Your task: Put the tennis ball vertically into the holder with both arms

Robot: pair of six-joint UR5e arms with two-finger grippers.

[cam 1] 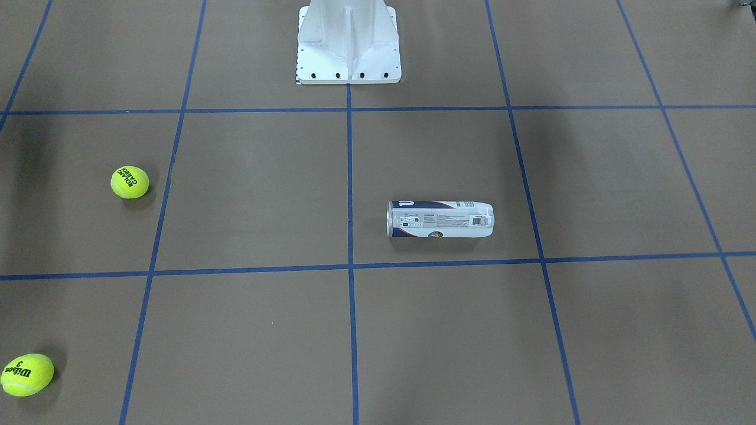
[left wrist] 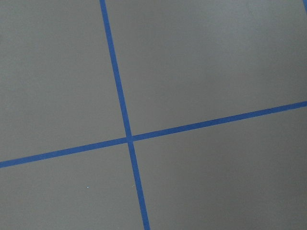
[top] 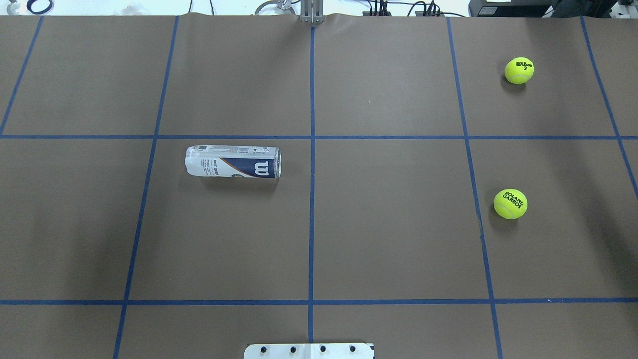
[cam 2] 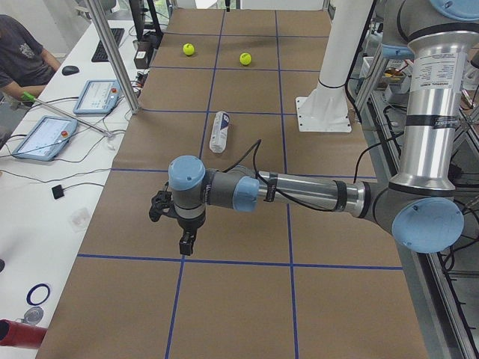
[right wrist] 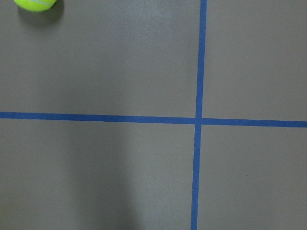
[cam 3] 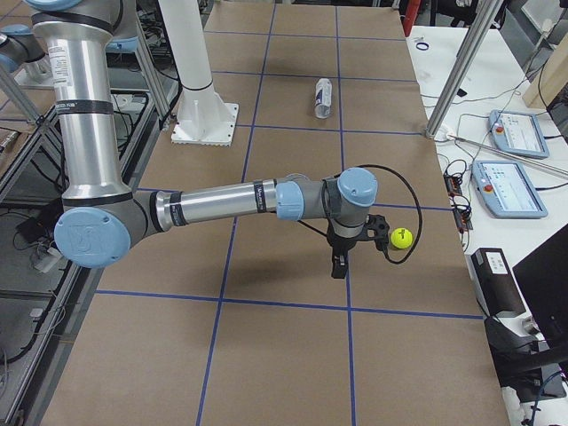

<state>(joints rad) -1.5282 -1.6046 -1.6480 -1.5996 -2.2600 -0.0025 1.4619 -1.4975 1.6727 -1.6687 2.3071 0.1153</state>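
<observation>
Holder (top: 233,161) lying flat, left; Roland Garros ball (top: 510,203), Wilson ball (top: 519,70) well apart, right.
Left gripper (cam 2: 185,243), right gripper (cam 3: 337,266) hover, seemingly pre-grasp; jaw opening cannot be told.

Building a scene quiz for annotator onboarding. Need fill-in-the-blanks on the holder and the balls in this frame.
1. The holder lies on its ____, not upright.
2. In the overhead view its silver-rimmed open end points toward the view's ____.
3. The Wilson ball carries the number ____.
4. The other ball, nearer the robot's base, reads ROLAND ____.

Missing words: side; right; 3; GARROS
</observation>
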